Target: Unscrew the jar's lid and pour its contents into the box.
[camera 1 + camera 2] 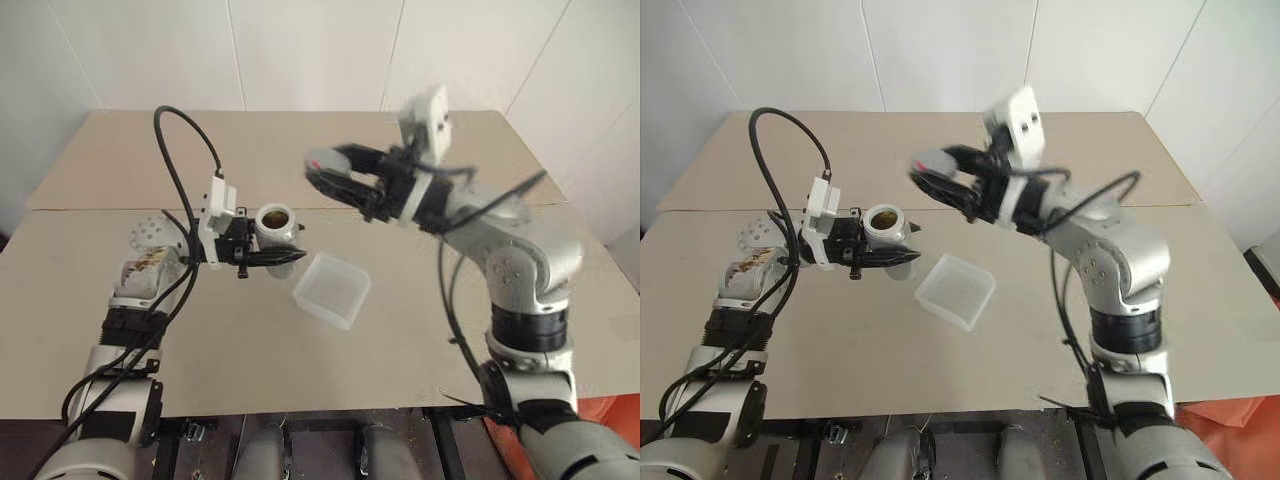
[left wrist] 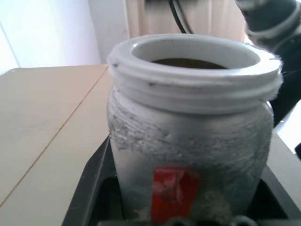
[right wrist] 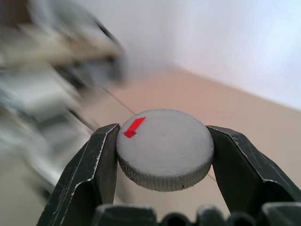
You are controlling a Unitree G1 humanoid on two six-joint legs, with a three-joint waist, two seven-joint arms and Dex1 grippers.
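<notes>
The right gripper point(image 3: 162, 150) clamps the lid point(image 3: 164, 148), clear of the jar point(image 1: 275, 224), which the left gripper point(image 1: 262, 258) grips upright. Next the left should carry the open mouth over the box point(image 1: 332, 290) before tipping (slowly, since the contents are small).

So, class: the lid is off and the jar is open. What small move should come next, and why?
Probably tilt the jar in the left pincer toward the box. Its mouth is open and upright beside the box, and the right pincer holds the lid clear.
</notes>
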